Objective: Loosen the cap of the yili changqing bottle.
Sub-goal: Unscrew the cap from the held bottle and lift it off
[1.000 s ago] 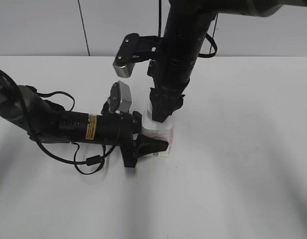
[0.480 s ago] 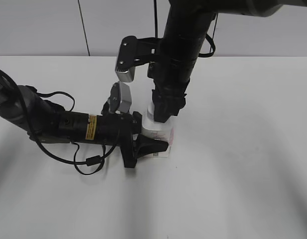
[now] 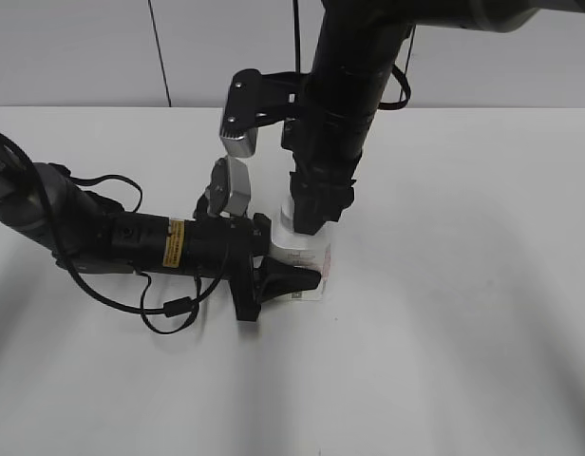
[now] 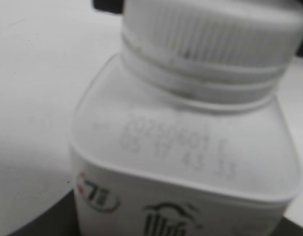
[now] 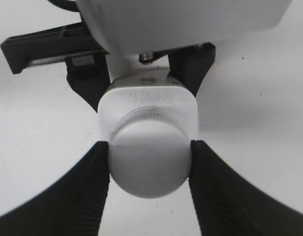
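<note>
Right hand (image 5: 149,162) clamped on one cap (image 5: 148,160); left hand (image 3: 291,264) seemingly gripping one yili changqing bottle (image 3: 307,255).

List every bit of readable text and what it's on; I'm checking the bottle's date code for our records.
"20250601 C", as best it reads, blurred: stamped on the bottle's shoulder.
"05 17 43 33", second stamped line, also blurred, digits uncertain.
"7", with a mark after it I cannot read: in a round red-and-green logo on the label.
Dark logo beside it: cut off, unreadable.
Yellow sticker on the left arm: too small to read.
</note>
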